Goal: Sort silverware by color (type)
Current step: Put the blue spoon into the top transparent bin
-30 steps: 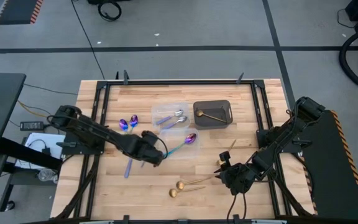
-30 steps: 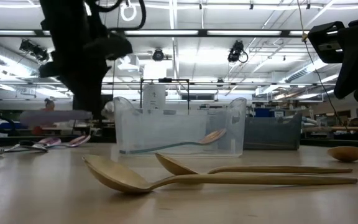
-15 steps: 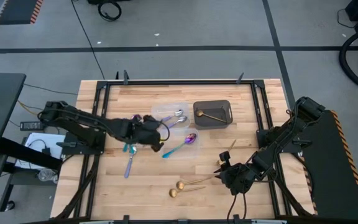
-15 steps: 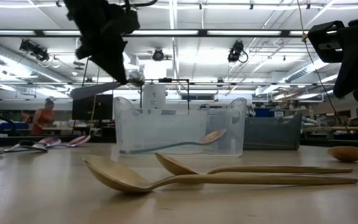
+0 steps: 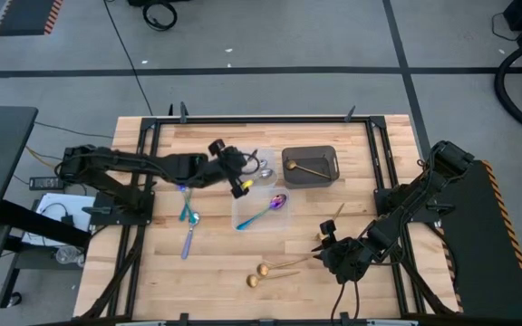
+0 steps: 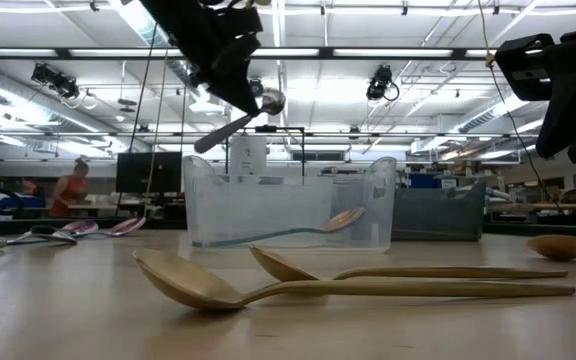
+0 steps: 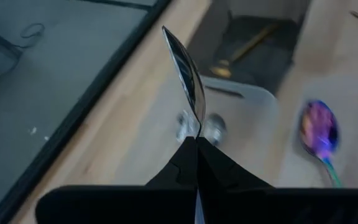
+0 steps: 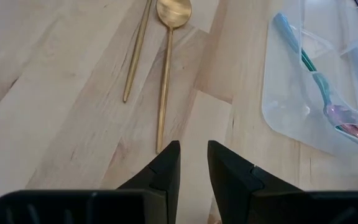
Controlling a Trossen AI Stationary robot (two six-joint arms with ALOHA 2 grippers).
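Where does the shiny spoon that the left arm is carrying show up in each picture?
High view: silver spoon in the left gripper, beside the clear tub.
Low view: spoon held above that tub.
Left wrist view: spoon upright between the fingers.
Right wrist view: not in it.
Shared landmark: the clear tub holding the purple spoon.

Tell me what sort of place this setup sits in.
Probably a large lab or industrial workshop. The low view shows a high ceiling with strip lights and exposed trusses, workbenches with equipment, and a person far behind. From above, the wooden table stands on a concrete floor marked with dark tape.
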